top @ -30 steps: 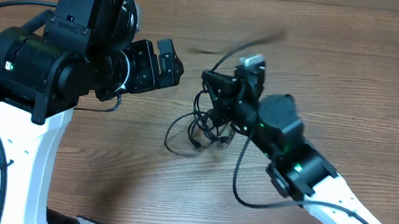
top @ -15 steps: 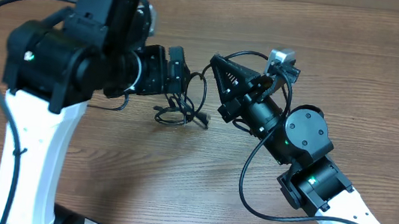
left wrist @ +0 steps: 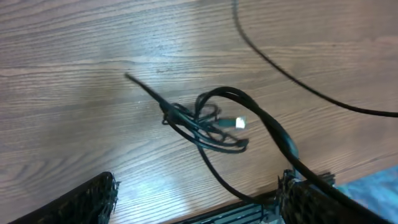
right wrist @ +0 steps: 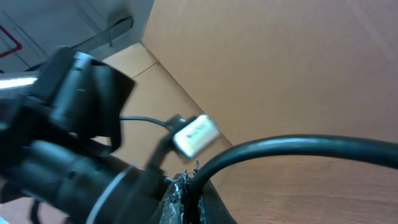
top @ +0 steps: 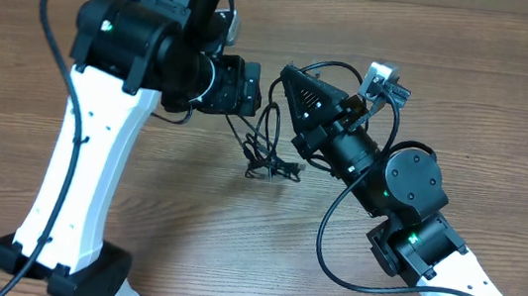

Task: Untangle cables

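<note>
The brown wood-grain table (top: 511,77) fills the overhead view; over it lean the left black-and-white robot arm (top: 82,167) and the right black-and-white robot arm (top: 409,185), each showing small green lights, their ends close together above the middle of the table; whatever print is on the arms is too small to read.

The left gripper (left wrist: 199,190) has its jaws spread wide, one dark ribbed finger at each lower corner of its wrist view; nothing is clamped between them, though one black strand runs up against the right-hand finger.

The right gripper (right wrist: 185,185) has its jaws pressed together, pinching a black cord that arcs out from the fingertips to the right; the left arm's small silver wrist camera shows just above them.

The thin black cables (left wrist: 193,127) hang as a small tangle of loops above the table, below and between the two grippers, with strands rising toward them; a little silver-tipped plug end (left wrist: 239,123) gleams inside the knot.
</note>
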Controlling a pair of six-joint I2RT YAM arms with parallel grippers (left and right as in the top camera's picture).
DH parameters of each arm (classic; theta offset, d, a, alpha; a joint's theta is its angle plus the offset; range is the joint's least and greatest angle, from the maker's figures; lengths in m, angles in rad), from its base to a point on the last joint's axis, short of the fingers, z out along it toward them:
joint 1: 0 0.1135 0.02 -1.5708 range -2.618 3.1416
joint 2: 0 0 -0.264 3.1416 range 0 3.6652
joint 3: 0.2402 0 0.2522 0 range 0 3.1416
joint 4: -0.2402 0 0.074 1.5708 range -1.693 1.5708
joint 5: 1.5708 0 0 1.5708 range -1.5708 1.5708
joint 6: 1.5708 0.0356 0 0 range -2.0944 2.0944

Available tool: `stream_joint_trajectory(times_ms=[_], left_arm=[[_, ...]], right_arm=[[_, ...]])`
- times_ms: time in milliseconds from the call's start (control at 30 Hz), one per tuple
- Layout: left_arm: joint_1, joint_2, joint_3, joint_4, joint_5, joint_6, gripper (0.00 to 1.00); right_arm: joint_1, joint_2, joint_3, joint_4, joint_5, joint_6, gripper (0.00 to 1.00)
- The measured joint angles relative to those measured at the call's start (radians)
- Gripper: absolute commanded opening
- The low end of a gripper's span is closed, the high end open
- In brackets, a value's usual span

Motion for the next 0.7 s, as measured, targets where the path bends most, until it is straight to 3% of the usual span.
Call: stream_joint_trajectory(times_ms=[700], left_arm=[[-0.002, 0.095, -0.002, 0.0, -0.034, 0.075, 0.84]], right_arm=[[-0.028, -0.014, 0.0, 0.107, 0.018, 0.036, 0.04]])
